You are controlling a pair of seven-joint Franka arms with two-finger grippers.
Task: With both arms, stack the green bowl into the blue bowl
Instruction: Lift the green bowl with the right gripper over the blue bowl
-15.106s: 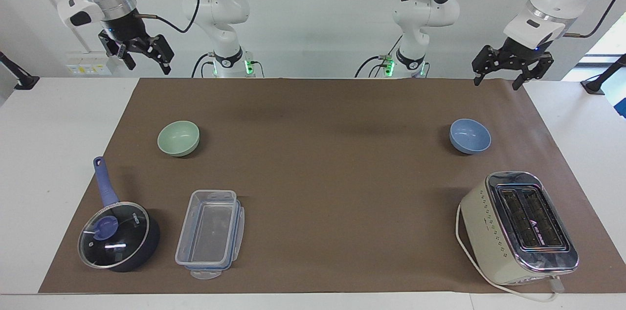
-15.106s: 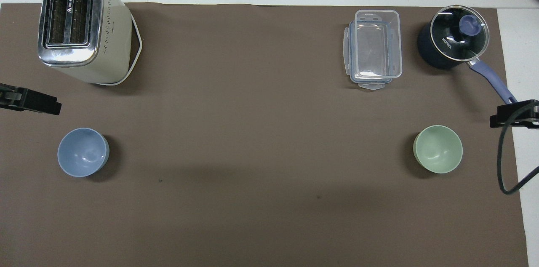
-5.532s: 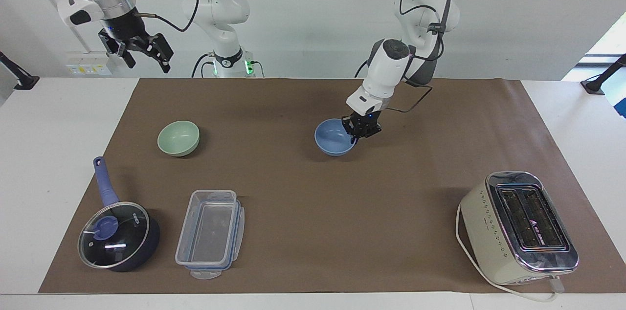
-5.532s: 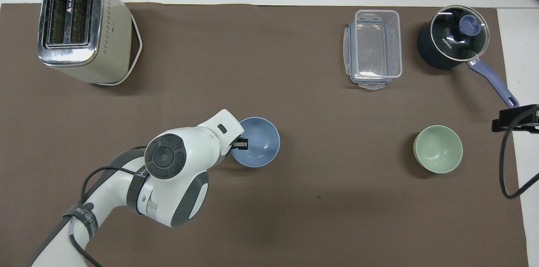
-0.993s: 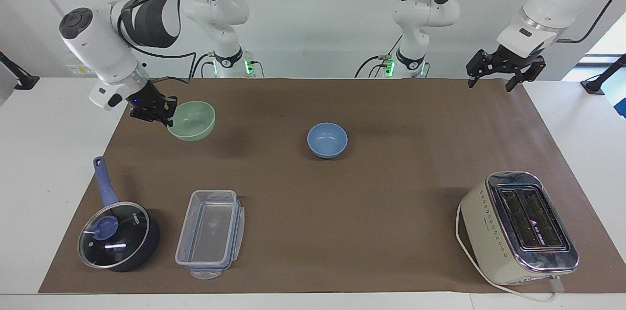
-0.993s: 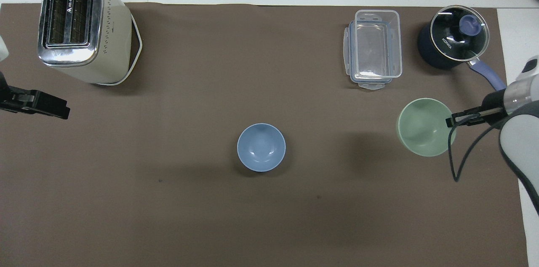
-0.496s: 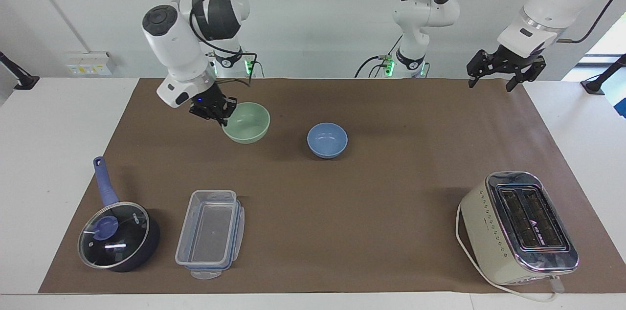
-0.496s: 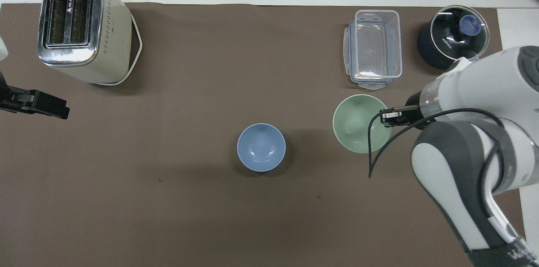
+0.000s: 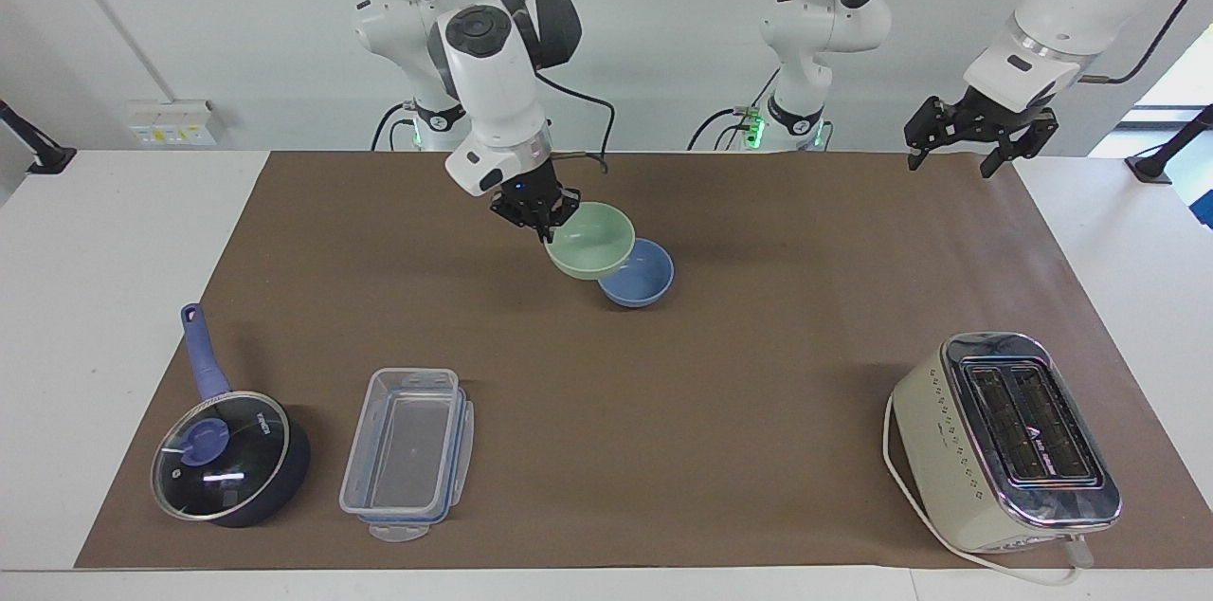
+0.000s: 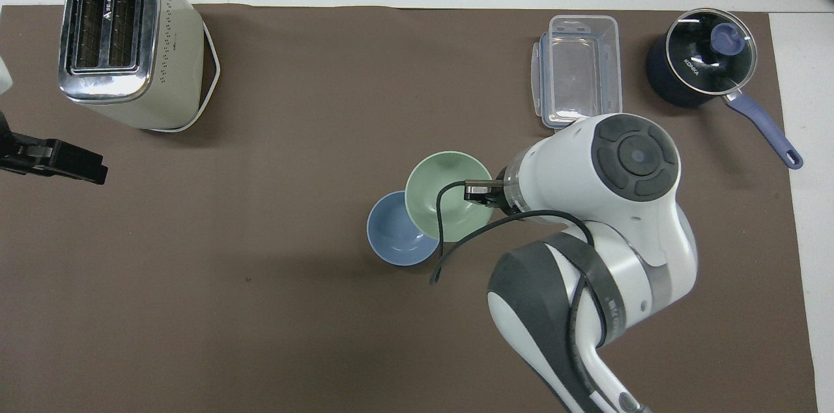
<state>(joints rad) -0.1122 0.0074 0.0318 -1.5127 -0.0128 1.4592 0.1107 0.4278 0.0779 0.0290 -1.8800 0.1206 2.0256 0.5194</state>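
Note:
The green bowl (image 9: 591, 241) hangs tilted in the air with my right gripper (image 9: 548, 224) shut on its rim at the side toward the right arm's end. It partly overlaps the blue bowl (image 9: 646, 277), which rests on the brown mat in the middle of the table. In the overhead view the green bowl (image 10: 440, 195) covers one edge of the blue bowl (image 10: 393, 238), and my right gripper (image 10: 475, 192) pinches the rim. My left gripper (image 9: 975, 135) waits open, raised over the mat's corner at the left arm's end.
A cream toaster (image 9: 1006, 442) stands at the left arm's end, farther from the robots. A clear plastic container (image 9: 407, 451) and a lidded dark-blue saucepan (image 9: 227, 457) sit at the right arm's end, also farther out.
My right arm has carried the green bowl from the right arm's end toward the table's middle, until it overlaps the blue bowl. The blue bowl has moved from the left arm's end to the table's middle, and the left arm is back about where it was.

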